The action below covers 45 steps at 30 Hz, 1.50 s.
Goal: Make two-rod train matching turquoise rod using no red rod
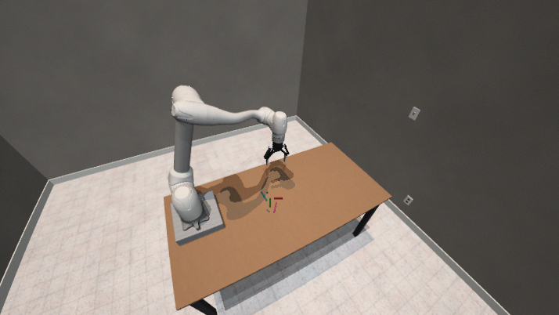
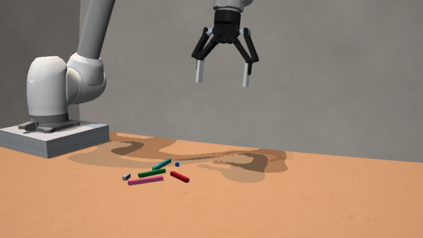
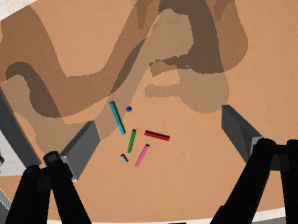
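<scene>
My gripper (image 1: pixel 276 163) (image 2: pixel 222 84) is open and empty, high above the table. A blue rod (image 1: pixel 267 192) (image 2: pixel 177 164) (image 3: pixel 129 109) lies near the turquoise rod (image 1: pixel 264 196) (image 2: pixel 162 164) (image 3: pixel 117 118), apart from it. The green rod (image 1: pixel 270 202) (image 2: pixel 151 173) (image 3: pixel 131 141) lies between the turquoise rod and the pink rod (image 1: pixel 275 208) (image 2: pixel 145 180) (image 3: pixel 142 155). The short grey rod (image 1: pixel 268 211) (image 2: pixel 126 176) (image 3: pixel 124 158) lies near one end of the green rod. The red rod (image 1: pixel 278 198) (image 2: pixel 179 176) (image 3: pixel 157 135) lies apart to the side. All lie flat, none touching.
The brown table (image 1: pixel 313 196) (image 2: pixel 266 207) (image 3: pixel 200 185) carries the rods. The arm's grey base block (image 1: pixel 180 237) (image 2: pixel 77 145) stands at one end of the table. Shadows of the arm fall across the table behind the rods.
</scene>
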Motion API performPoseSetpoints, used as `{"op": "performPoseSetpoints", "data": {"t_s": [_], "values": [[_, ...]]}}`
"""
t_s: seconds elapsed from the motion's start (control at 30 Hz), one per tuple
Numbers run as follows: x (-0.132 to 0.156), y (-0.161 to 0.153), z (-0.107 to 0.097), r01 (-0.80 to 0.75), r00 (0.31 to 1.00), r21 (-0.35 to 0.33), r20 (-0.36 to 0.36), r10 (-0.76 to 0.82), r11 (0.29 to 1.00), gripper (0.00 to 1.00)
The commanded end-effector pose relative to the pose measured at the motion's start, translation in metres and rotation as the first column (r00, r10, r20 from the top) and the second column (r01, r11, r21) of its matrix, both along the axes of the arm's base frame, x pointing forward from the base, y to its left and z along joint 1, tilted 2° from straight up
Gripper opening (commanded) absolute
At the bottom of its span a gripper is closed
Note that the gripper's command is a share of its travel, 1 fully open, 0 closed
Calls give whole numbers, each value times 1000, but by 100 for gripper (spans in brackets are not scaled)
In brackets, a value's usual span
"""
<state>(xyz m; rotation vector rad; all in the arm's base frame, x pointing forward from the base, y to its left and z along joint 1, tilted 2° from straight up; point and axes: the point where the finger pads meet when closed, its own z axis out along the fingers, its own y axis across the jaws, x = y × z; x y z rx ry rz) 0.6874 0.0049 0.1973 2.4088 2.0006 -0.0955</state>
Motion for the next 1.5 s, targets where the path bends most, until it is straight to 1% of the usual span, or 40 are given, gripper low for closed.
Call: {"op": "performPoseSetpoints", "data": {"t_s": [0.0,0.03,0.17,0.2,0.23,0.33,0.37,0.43,0.47,0.5,0.53,0.57,0.6,0.7,0.73,0.77,0.83,0.87,0.9,0.97,1.0,1.07,1.1,1.13,1.17,1.2,1.3,1.37,1.4,1.43,1.47], "values": [[-5,-13,-18,-166,986,17,4,166,986,100],[-6,-15,-21,-195,981,18,4,195,981,100],[-6,-16,-21,-197,980,18,4,197,980,100],[-9,-23,-32,-289,957,21,5,289,957,100],[-11,-27,-37,-339,941,23,6,339,940,100],[-13,-30,-42,-378,926,24,6,378,925,100],[-16,-36,-50,-442,897,26,7,442,897,100],[-17,-38,-52,-464,886,26,8,464,886,100],[-20,-43,-59,-521,854,28,9,521,853,100],[-21,-45,-62,-544,839,28,9,544,839,100],[-21,-45,-62,-544,839,28,9,544,839,100],[-24,-50,-69,-595,803,29,10,595,803,100],[-26,-52,-72,-618,786,29,11,618,785,100],[-26,-52,-72,-618,786,29,11,618,785,100],[-30,-58,-81,-686,727,30,12,686,727,100],[-33,-62,-86,-719,695,31,12,719,695,100],[-35,-65,-90,-747,665,31,13,747,664,100],[-35,-65,-90,-747,665,31,13,747,664,100],[-39,-70,-97,-794,608,31,14,794,608,100],[-40,-71,-98,-800,600,31,14,800,599,100],[-44,-76,-106,-844,537,31,14,844,536,100],[-44,-76,-106,-846,534,31,14,846,533,100],[-49,-81,-114,-884,467,30,15,884,467,100],[-49,-81,-114,-884,467,30,15,884,467,100],[-53,-85,-120,-910,413,30,15,910,413,100],[-54,-86,-121,-916,402,30,15,916,401,100],[-54,-86,-121,-916,402,30,15,916,401,100],[-62,-95,-134,-960,278,28,14,960,278,100],[-62,-95,-134,-960,278,28,14,960,278,100],[-66,-98,-139,-974,224,28,14,975,223,100],[-66,-98,-139,-975,222,28,14,975,221,100]]}}
